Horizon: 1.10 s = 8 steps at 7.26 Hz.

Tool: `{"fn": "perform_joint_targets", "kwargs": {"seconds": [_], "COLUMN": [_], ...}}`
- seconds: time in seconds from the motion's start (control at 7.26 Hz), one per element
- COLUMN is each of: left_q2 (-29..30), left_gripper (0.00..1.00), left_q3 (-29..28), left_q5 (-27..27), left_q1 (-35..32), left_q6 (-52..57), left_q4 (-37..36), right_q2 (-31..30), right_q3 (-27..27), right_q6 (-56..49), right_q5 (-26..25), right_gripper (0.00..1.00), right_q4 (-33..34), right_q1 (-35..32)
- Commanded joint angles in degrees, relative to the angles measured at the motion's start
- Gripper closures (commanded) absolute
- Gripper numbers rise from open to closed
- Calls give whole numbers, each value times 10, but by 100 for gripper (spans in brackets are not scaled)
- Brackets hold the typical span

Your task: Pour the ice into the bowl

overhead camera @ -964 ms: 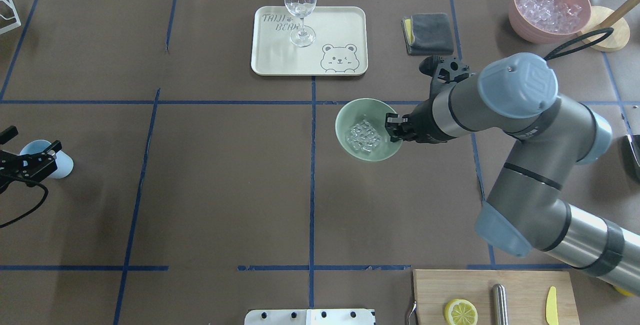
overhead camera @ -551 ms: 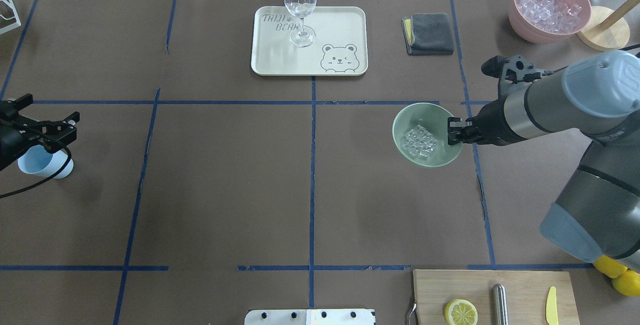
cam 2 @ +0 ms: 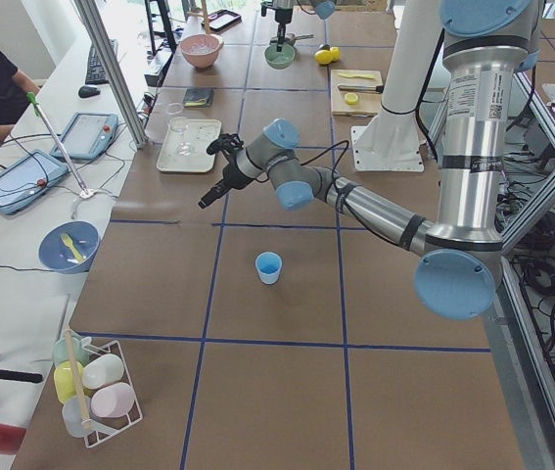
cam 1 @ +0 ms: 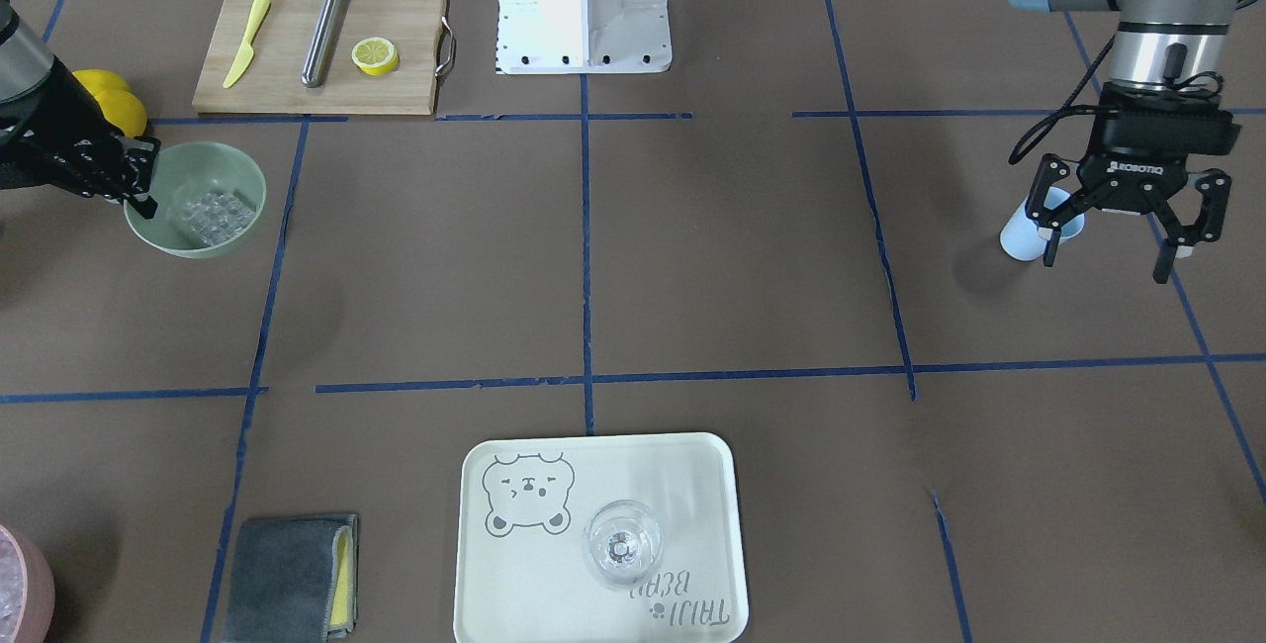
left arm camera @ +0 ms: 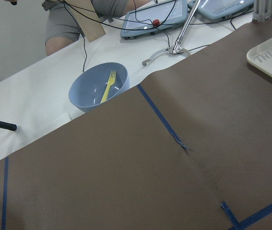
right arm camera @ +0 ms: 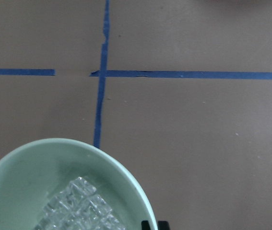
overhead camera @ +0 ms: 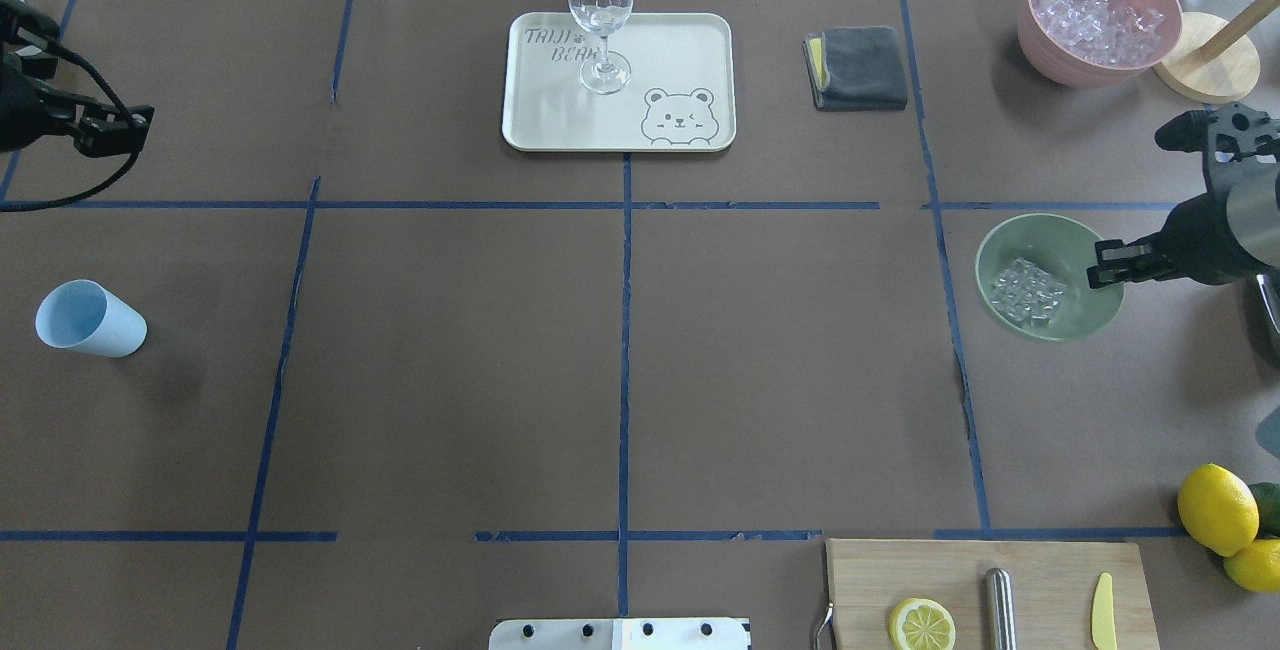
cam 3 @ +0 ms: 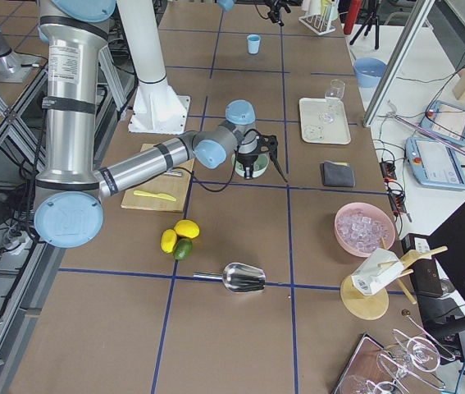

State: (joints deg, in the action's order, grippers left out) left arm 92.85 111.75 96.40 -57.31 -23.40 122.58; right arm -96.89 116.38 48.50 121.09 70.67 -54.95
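The mint-green bowl [overhead camera: 1003,248] is held in the air over the table's right side with a small heap of clear ice [overhead camera: 1027,291] inside. My right gripper [overhead camera: 1098,267] is shut on the bowl's right rim. The front view shows the same grip [cam 1: 141,200] on the bowl [cam 1: 188,245]. The right wrist view looks down on the bowl's rim [right arm camera: 78,143] and the ice [right arm camera: 78,206]. The blue cup [overhead camera: 90,320] stands empty at the far left. My left gripper [cam 1: 1116,242] is open and empty, raised above the table near the cup [cam 1: 1019,232].
A pink bowl of ice [overhead camera: 1040,40] stands at the back right. A tray [overhead camera: 690,50] holds a wine glass [overhead camera: 600,15]. A grey cloth [overhead camera: 858,67] lies beside it. A cutting board [overhead camera: 1040,570] with a lemon half and whole lemons [overhead camera: 1218,508] are at the front right.
My right gripper has moved the bowl with its ice from the table's middle to the right. My left gripper has moved away from the blue cup toward the back.
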Motion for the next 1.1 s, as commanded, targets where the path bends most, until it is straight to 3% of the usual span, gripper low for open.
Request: {"fn": "perform_joint_targets", "kwargs": {"seconds": [0.0,0.28,0.41,0.55,0.96], "left_q2": [25,75,121,127,118], "left_gripper": [0,0,0,0,0], "left_q3": [0,2,-4,-6,-7], "left_q5": [63,89,116,126,129], "left_q1": [-44,-128,-167,-188,-190], "left_q6": [116,225,308,321,318], "left_q4": [-112,-244,-324,-341,-342], "right_q2": [-36,-38,-46,-47,-45], "right_q3": [-18,-54,-115,-181,-203], "right_q6": [-35,-36,-30,-24,8], "right_q5": [-2,-2,-2,1,2], "right_gripper": [100,100,100,100,100], "right_q4": [0,-15,-119,-227,-248], "right_q1": [-18,-18,-18,-18,-16]}}
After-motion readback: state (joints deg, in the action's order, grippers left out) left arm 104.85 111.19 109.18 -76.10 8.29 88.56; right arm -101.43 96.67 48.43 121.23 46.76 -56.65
